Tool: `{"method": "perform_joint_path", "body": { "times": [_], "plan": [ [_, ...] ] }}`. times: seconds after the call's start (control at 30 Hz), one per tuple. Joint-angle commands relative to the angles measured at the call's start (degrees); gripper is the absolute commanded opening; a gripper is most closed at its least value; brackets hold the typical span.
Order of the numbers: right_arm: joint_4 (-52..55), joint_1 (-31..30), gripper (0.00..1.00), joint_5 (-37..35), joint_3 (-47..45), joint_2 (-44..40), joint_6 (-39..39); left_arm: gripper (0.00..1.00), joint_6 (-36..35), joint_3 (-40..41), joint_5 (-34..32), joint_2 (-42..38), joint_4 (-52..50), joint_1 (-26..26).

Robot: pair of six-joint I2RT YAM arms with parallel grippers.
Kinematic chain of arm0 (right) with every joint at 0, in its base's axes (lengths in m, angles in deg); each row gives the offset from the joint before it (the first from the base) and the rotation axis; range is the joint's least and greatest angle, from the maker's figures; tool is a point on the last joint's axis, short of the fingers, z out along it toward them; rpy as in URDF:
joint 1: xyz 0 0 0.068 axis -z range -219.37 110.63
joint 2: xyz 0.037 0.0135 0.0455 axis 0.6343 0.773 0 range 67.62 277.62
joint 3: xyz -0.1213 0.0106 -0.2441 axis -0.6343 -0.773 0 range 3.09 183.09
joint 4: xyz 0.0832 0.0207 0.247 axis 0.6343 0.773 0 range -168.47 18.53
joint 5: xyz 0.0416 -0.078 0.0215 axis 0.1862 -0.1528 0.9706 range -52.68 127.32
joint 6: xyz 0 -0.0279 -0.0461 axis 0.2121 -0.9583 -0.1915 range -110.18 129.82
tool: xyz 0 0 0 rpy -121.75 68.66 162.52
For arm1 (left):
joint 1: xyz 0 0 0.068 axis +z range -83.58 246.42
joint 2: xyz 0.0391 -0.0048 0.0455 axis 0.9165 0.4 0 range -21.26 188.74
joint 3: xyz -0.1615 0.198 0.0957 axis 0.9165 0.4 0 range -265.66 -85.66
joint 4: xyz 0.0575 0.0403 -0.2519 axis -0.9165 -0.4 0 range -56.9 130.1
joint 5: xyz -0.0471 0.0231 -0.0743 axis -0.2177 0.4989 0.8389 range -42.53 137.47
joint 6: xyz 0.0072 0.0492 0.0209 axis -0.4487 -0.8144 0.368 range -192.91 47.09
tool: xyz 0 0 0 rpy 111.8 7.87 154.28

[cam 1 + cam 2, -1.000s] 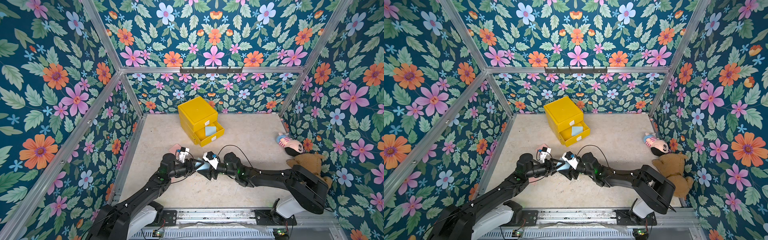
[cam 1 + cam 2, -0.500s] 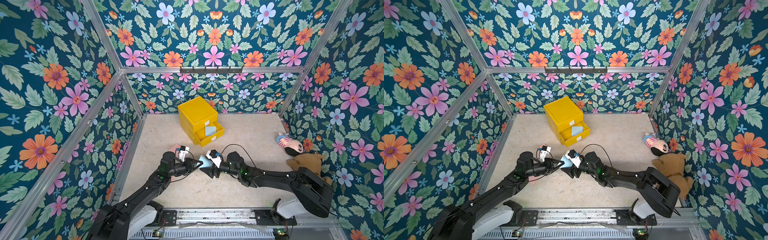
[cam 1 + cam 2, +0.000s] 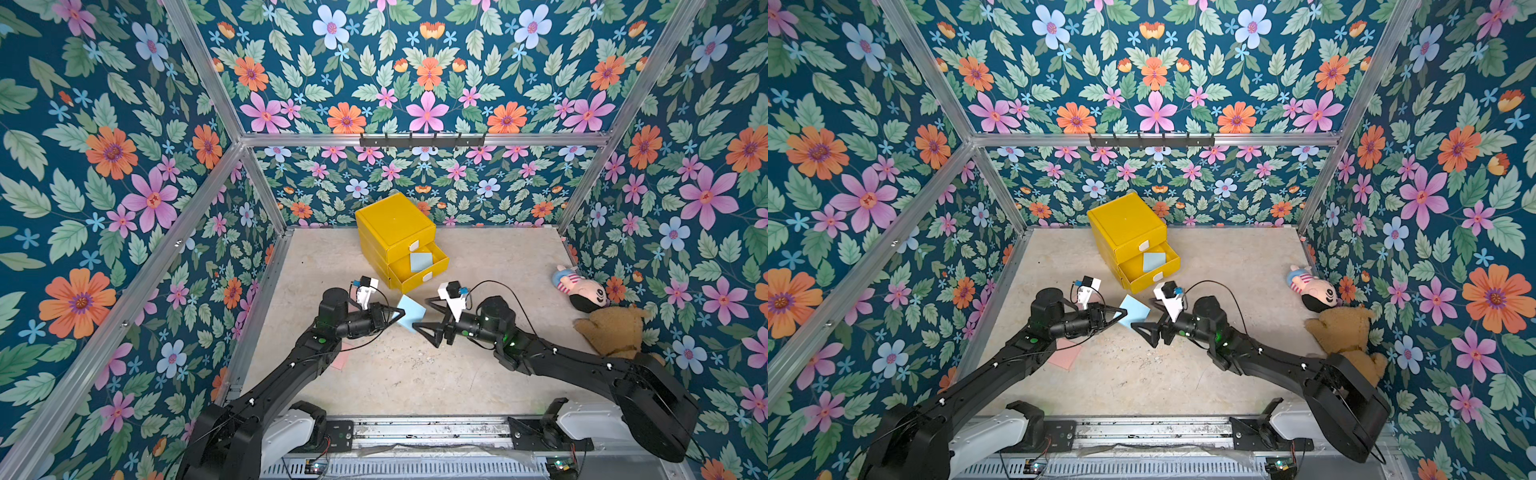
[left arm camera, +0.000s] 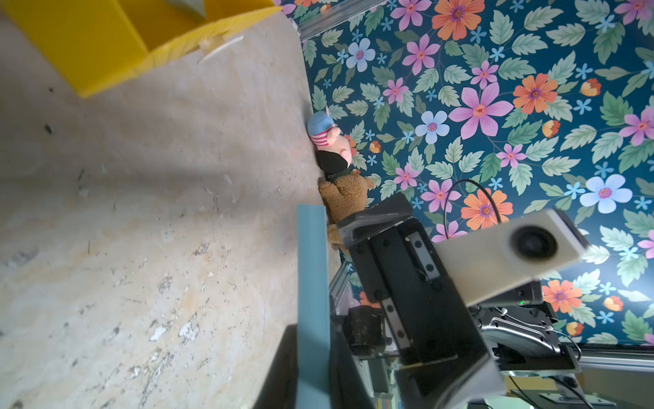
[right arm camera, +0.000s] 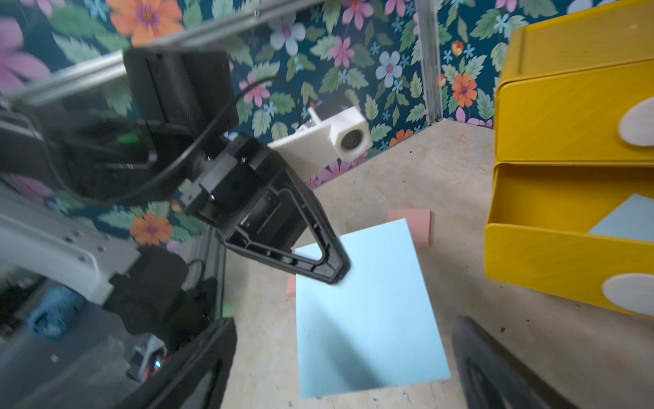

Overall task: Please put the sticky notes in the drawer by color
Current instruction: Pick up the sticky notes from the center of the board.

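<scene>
Walls [image 3: 428, 62] around you: dark teal paper with pink, orange and pale blue flowers and green leaves. Aluminium bars [image 3: 291, 139] run along the seams, and a black hook rail [image 3: 422, 141] sits on the back bar. Your floor [image 3: 415, 374] is beige, marbled, scuffed with pale flecks. Light is even, shadows soft. Two plush toys [image 3: 611, 332] lie against the right-hand wall.

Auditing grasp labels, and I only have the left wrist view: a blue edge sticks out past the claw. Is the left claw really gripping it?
Observer: Yes, the left claw is shut on one corner of a light blue sticky note.
Operator: And the right claw?
Observer: The right claw is open, jaws either side of that note.
Operator: Anything sorted already?
Observer: A second light blue note lies in the open drawer.
</scene>
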Motion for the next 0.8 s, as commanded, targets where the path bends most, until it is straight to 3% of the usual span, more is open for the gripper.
{"method": "perform_joint_path", "body": {
  "times": [0.0,0.1,0.2,0.47,0.77],
  "plan": [
    [-8.74,3.97,0.99,4.87,-1.87,-2.94,24.04,0.00,-6.73,-3.09,5.96,2.19,3.16,-0.07],
    [-10.27,7.87,0.99,6.62,-3.20,-5.38,35.57,0.00,-6.10,-5.80,9.33,4.07,7.22,-0.29],
    [-12.62,9.32,0.96,9.36,-4.20,-7.05,41.20,0.00,-6.21,-8.32,11.97,5.05,9.06,-1.34],
    [-23.79,9.41,0.83,15.56,-6.85,-7.79,45.53,0.00,-1.81,-10.81,14.21,5.47,16.13,-5.47],
    [-33.16,9.40,0.55,17.66,-8.22,-6.29,50.10,0.00,1.08,-11.32,13.64,5.42,17.74,-6.23]
  ]
}}
